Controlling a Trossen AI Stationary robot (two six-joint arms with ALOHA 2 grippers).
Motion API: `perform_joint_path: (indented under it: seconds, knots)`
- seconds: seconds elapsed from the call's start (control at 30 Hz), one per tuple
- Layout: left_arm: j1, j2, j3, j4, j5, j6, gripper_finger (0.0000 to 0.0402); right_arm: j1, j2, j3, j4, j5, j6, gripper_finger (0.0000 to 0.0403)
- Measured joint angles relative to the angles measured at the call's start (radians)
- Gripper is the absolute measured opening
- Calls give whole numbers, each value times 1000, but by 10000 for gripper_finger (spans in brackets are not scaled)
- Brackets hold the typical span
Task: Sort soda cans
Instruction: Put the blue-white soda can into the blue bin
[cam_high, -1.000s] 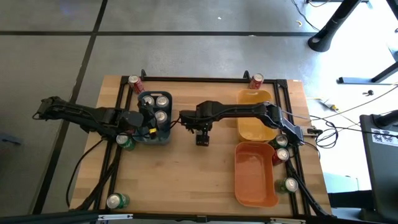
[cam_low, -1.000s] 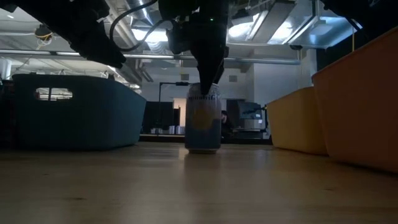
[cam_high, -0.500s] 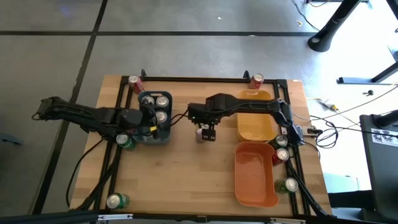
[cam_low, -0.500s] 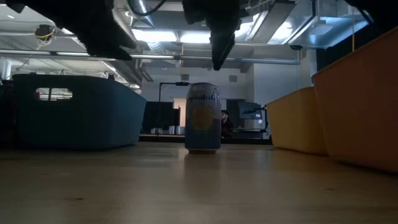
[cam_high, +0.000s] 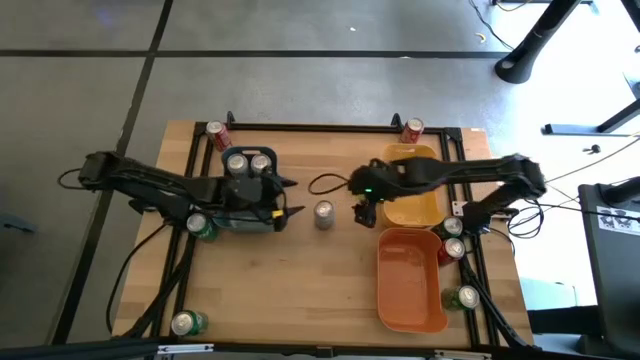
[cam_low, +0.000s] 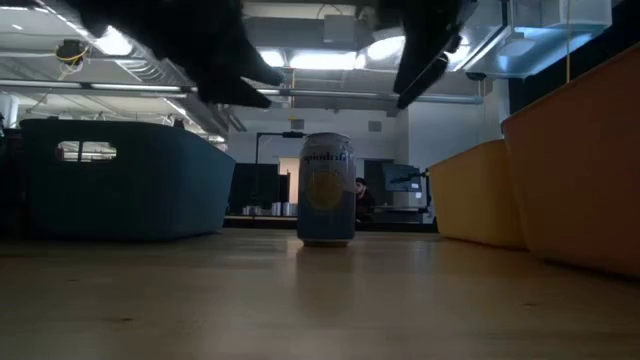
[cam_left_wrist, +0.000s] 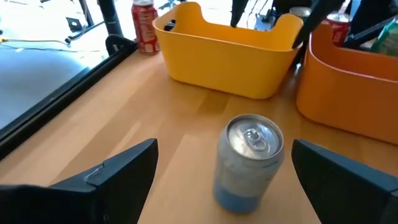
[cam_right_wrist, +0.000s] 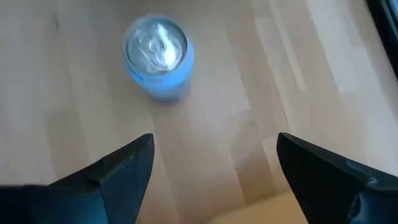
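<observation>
a lone silver-topped soda can (cam_high: 324, 214) stands upright on the bare wooden table (cam_high: 300, 290), between the blue-grey bin (cam_high: 262, 221) and the yellow bin (cam_high: 410, 200). in the low view its pale body carries a yellow round mark and a line of lettering near the top that is too small to read; in the wrist views the lower body looks blue. the left gripper (cam_high: 287, 212) sits just beside the can on the blue-grey bin's side, fingers spread wide and released, the can standing ahead of the gap in the left wrist view. the right gripper (cam_high: 362, 213) hovers on the can's other side, near the yellow bin's edge, its fingers (cam_right_wrist: 112, 171) also spread apart and holding nothing.

at least three silver cans (cam_high: 248, 162) sit inside the blue-grey bin. a red can (cam_high: 216, 133) stands at the far left corner, another red can (cam_high: 412, 129) behind the yellow bin, and green cans (cam_high: 199, 227) stand along the table's left edge, with more cans beside the orange bin (cam_high: 410, 290) on the right.

the table is light planked wood, framed by black rails, on a grey tiled floor. the bins are smooth plastic with rounded corners. beyond the table the low view shows an office-like room with ceiling lights and exposed pipes
</observation>
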Motion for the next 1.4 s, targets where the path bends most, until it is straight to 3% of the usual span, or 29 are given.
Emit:
perform_joint_path:
  seconds: [0.27, 0.5, 0.83, 1.17, 1.4]
  knots:
    - [0, 173, 92, 56, 0, -12, 356, 0, -200, -355, 444, 0, 10, 337]
    - [0, 312, 135, 169, 22, -16, 356, -1, -220, -493, 620, -45, 40, 337]
    - [5, 458, 142, 288, 42, -43, 356, 12, -220, -545, 696, -44, 81, 337]
    - [5, 510, 141, 324, 43, -59, 356, 53, -220, -545, 721, -17, 84, 337]
    - [5, 510, 141, 331, 43, -45, 294, 57, -219, -544, 718, 19, 84, 337]
